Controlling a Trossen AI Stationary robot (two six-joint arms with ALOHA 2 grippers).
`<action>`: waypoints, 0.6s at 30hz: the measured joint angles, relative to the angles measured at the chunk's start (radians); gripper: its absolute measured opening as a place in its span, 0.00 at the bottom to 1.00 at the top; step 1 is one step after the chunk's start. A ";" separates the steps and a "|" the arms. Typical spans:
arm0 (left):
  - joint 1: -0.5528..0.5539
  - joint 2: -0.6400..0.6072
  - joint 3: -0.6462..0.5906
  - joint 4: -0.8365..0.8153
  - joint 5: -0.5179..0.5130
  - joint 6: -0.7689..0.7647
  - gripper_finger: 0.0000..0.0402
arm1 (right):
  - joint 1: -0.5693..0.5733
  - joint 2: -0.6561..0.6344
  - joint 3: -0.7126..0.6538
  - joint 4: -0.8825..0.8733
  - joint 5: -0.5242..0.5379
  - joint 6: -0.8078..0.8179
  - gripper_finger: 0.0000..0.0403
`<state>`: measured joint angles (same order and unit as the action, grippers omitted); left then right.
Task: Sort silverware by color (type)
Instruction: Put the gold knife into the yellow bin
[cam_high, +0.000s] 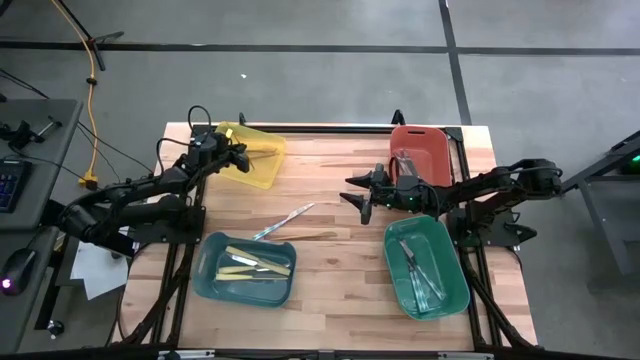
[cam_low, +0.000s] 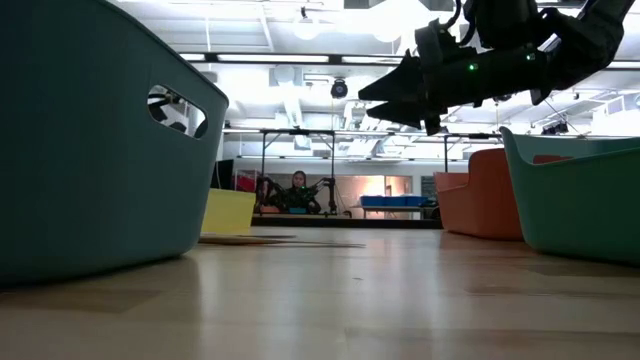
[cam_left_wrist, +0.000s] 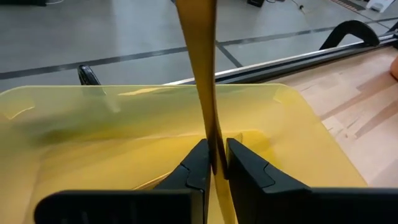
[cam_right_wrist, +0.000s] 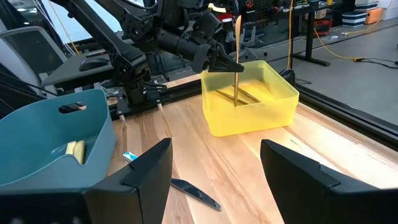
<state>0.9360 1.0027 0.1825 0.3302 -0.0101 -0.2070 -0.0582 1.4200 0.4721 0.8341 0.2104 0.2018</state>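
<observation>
A gold-tan utensil (cam_left_wrist: 202, 56) stands upright over the yellow bin (cam_high: 262, 170) at the table's far left, with my left gripper (cam_left_wrist: 216, 149) shut on it. More gold-tan pieces (cam_right_wrist: 231, 94) lie flat on that bin's floor. On the bare wood in the middle lie a teal-tinted utensil (cam_high: 285, 221) and a gold-tan one (cam_high: 312, 236). My right gripper (cam_high: 353, 195) hangs open above the table's middle, just left of the red bin (cam_high: 425, 140), with nothing between its fingers. My left gripper pinches the utensil's shaft (cam_left_wrist: 213, 134) between its two fingers, well below the top end. The fingers come from the table's left, slanting a little downward, and lie across the shaft. The utensil stands upright, its lower end (cam_right_wrist: 235, 102) down inside the yellow bin.
A blue-teal bin (cam_high: 210, 280) at the near left holds cream-yellow utensils (cam_high: 256, 262). A green-teal bin (cam_high: 455, 285) at the near right holds silver-grey ones (cam_high: 420, 268). In the low view a person (cam_low: 298, 188) sits far off in the room behind the table.
</observation>
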 joint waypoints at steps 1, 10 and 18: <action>0.000 0.000 0.000 -0.001 0.000 0.000 0.08 | 0.000 0.000 0.000 0.000 0.000 0.000 0.56; 0.000 0.002 -0.004 -0.038 0.000 0.029 0.17 | 0.000 0.000 0.000 0.000 0.000 0.000 0.56; -0.001 0.004 -0.006 -0.046 0.002 0.042 0.26 | 0.000 0.000 0.000 0.000 0.000 0.000 0.56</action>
<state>0.9348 1.0069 0.1764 0.2842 -0.0078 -0.1650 -0.0582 1.4200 0.4721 0.8343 0.2104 0.2016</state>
